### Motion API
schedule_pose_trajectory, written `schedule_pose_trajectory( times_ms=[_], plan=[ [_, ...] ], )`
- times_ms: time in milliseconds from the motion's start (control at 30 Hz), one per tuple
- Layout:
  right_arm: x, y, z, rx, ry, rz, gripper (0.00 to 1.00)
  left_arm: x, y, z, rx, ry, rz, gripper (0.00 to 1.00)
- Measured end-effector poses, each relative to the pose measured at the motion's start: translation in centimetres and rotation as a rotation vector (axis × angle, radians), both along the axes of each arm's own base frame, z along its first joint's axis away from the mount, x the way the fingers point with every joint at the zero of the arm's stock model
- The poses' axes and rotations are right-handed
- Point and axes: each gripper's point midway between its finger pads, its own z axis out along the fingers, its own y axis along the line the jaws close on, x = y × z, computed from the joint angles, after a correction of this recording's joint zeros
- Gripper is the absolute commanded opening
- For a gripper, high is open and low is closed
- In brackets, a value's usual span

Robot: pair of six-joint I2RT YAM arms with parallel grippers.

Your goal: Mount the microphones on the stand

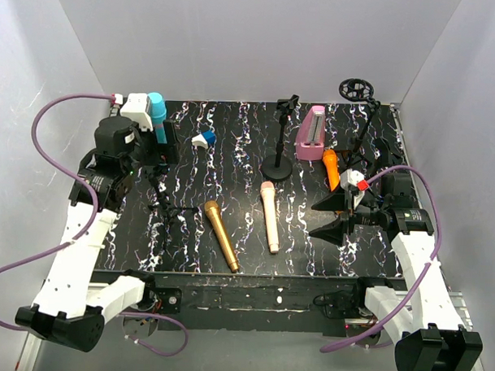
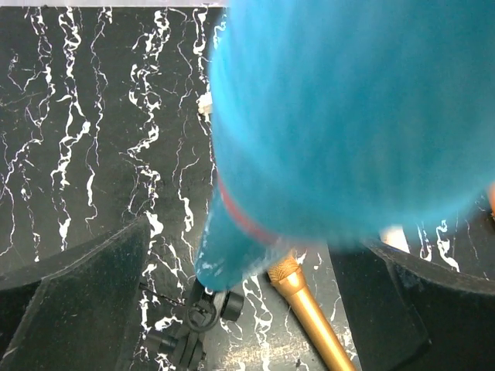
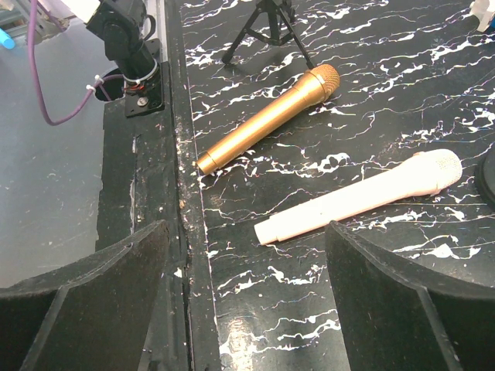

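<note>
At the table's (image 1: 232, 156) front centre, microphone one (image 1: 220, 235) lies left of microphone two (image 1: 269, 216). Behind them is a stand (image 1: 279, 146). To its right is a block (image 1: 311, 132), with microphone three (image 1: 332, 168) before it. Far left, microphone four (image 1: 156, 113) stands on a tripod (image 1: 161, 203).

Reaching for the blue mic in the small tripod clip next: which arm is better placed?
Left. The left gripper is open by the sky blue microphone, whose tail end is in the clip of the tripod stand. The right gripper hangs open and empty at the table's right side.
</note>
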Motion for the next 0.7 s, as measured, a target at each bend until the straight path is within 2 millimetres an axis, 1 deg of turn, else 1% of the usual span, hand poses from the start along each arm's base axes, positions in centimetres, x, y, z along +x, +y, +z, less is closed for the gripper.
schedule_pose_trajectory(
  times_ms=[167,533,600,700],
  plan=[
    [0.0,0.0,0.0,0.000,-0.001,0.000,0.88,-1.4,0.2,1.8,-0.017,-0.044,-0.001,0.98],
    [-0.1,0.0,0.1,-0.001,-0.011,0.001,0.88,-5.8,0.9,5.3,-0.058,-0.162,-0.010,0.98],
    [-0.1,0.0,0.1,-0.001,-0.012,0.001,0.88,-6.5,1.0,5.5,-0.068,-0.173,-0.011,0.98],
    [-0.1,0.0,0.1,-0.001,-0.020,0.002,0.88,-7.5,1.2,5.3,-0.080,-0.181,-0.009,0.98]
  ],
)
